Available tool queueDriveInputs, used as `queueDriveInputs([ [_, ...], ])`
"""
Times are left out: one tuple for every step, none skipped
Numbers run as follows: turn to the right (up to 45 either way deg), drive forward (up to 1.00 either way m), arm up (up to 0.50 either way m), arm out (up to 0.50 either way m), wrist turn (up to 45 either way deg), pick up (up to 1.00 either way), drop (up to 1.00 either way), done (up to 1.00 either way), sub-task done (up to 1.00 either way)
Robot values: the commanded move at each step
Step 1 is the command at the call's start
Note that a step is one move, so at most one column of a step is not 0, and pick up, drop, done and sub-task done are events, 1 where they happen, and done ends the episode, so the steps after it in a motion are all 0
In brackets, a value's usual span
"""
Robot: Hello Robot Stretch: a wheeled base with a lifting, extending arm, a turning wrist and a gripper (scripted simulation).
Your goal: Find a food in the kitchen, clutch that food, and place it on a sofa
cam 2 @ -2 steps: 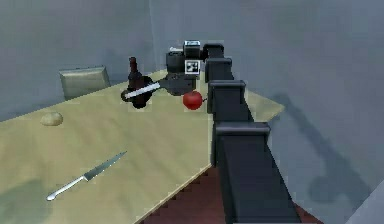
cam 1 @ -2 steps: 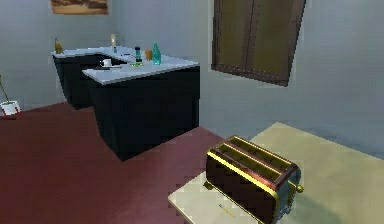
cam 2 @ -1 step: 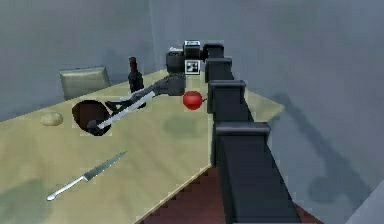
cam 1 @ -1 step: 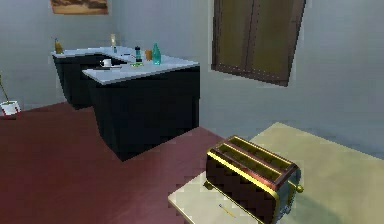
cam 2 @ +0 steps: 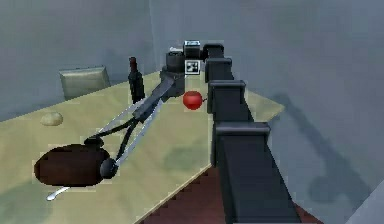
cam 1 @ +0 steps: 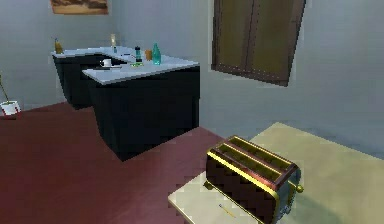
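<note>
Cream-coloured worktop (cam 2: 40,135) lies under the robot's dark square arm (cam 2: 240,150), so the kitchen search looks done. The dark pincer (cam 2: 105,158) ends at a dark brown oval loaf, likely bread; how its fingers stand, and whether it holds anything, cannot be told. The small, glossy, apple-like red food (cam 2: 192,99) sits on the worktop just beside the arm, seemingly ungrasped. Clutching it and the sofa trip are left.

A small round red food (cam 2: 192,99), smooth and glossy, apple or tomato cannot be told, lies on the pale worktop (cam 2: 170,150) toward its far side, just beside the dark arm (cam 2: 240,140).
</note>
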Motion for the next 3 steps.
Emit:
queueDriveInputs([
  [0.0, 0.00, 0.00, -0.32, 0.0, 0.00, 0.00, 0.00, 0.00],
  [-45.0, 0.00, 0.00, 0.00, 0.0, 0.00, 0.00, 0.00, 0.00],
  [-39.0, 0.00, 0.00, 0.00, 0.0, 0.00, 0.00, 0.00, 0.00],
])
